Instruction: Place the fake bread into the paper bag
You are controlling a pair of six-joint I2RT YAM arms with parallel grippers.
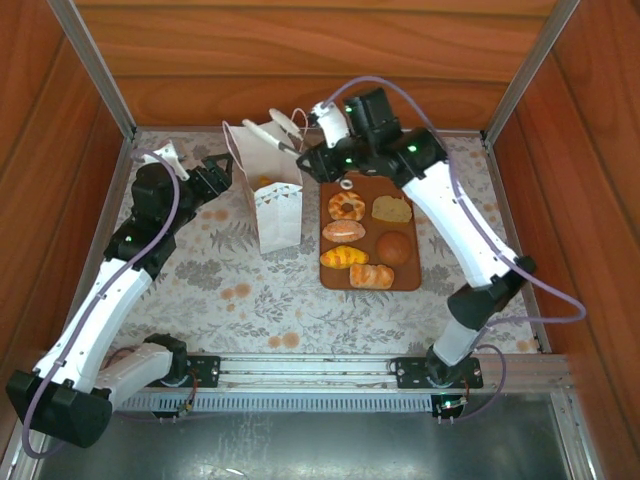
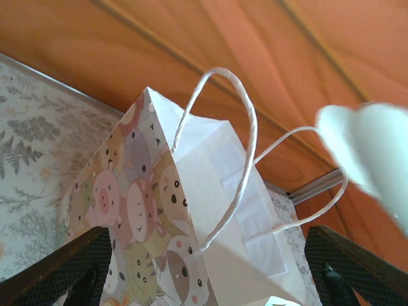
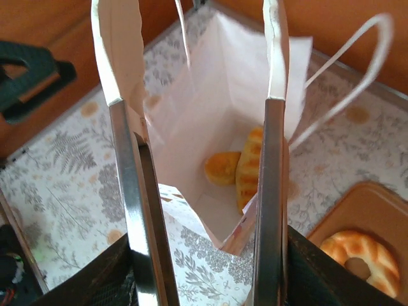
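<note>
A: You had your right gripper (image 1: 310,157) hanging above the open mouth of the paper bag (image 1: 279,212). The bag stood upright on the patterned table (image 1: 230,290), just left of the brown tray (image 1: 408,278).

B: Its jaws were part open, with tongs in them. In your right wrist view the two metal arms of the tongs stood one to each side of the bag's mouth.

A: And your fake bread (image 1: 343,231)?

B: Two pieces lay at the bottom of the bag, a small round bun (image 3: 221,167) and a longer striped roll (image 3: 250,167), touching each other. Six more sat on the tray, among them a ringed donut (image 1: 347,206), a pale slice (image 1: 392,209), a dark round bun (image 1: 395,248) and a croissant (image 1: 344,257).

A: What of your left gripper (image 1: 222,172)?

B: It sat at the bag's left side, near the top. Its jaws were wide open. From your left wrist camera, the bag's animal-printed wall and its cord handles (image 2: 245,146) rose between the dark fingers (image 2: 64,271). I could not tell whether either finger touched the paper.
</note>
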